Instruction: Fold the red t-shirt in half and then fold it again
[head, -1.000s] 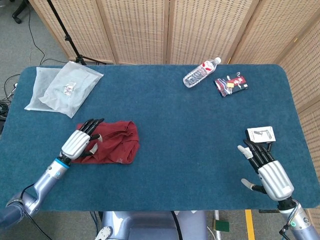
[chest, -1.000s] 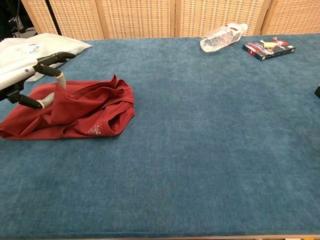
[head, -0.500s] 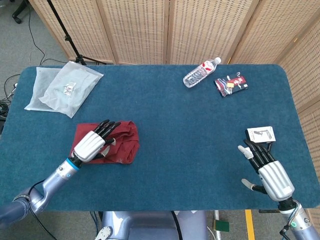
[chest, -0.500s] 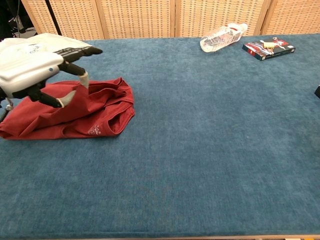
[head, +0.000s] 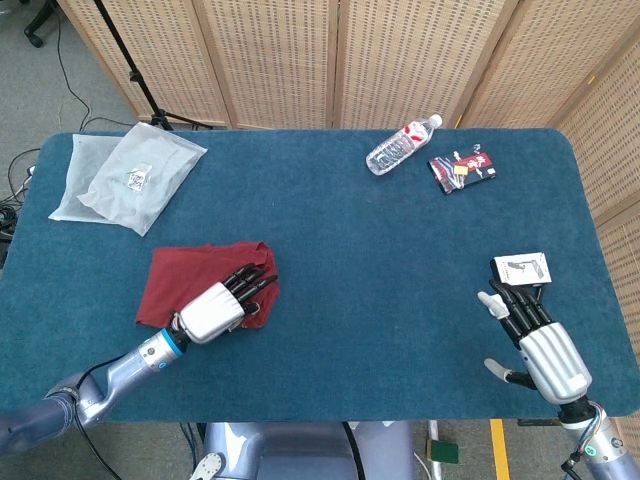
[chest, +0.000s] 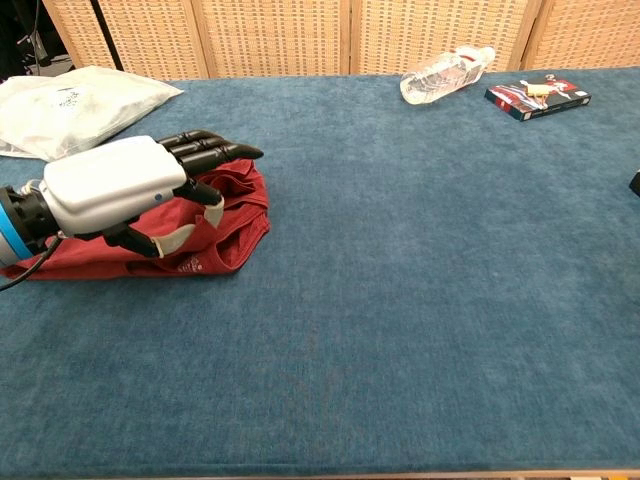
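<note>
The red t-shirt (head: 185, 282) lies folded in a small bundle on the blue table (head: 380, 260), left of centre near the front. My left hand (head: 222, 306) lies flat over the shirt's right edge with its fingers stretched out and the cloth pinched between thumb and finger. From the chest camera the same left hand (chest: 118, 191) covers the middle of the red t-shirt (chest: 238, 226), with the thumb pointing down toward the cloth. My right hand (head: 537, 347) hovers open over the front right of the table, palm down, far from the shirt.
Clear plastic bags (head: 125, 172) lie at the back left corner. A water bottle (head: 400, 147) and a dark packet (head: 462, 168) lie at the back right. A white card (head: 521, 268) sits just beyond my right hand's fingertips. Wicker screens stand behind the table.
My left hand has slid from the shirt's left part across to its right edge and toward the front. The shirt now lies flatter. The right hand has stayed put.
</note>
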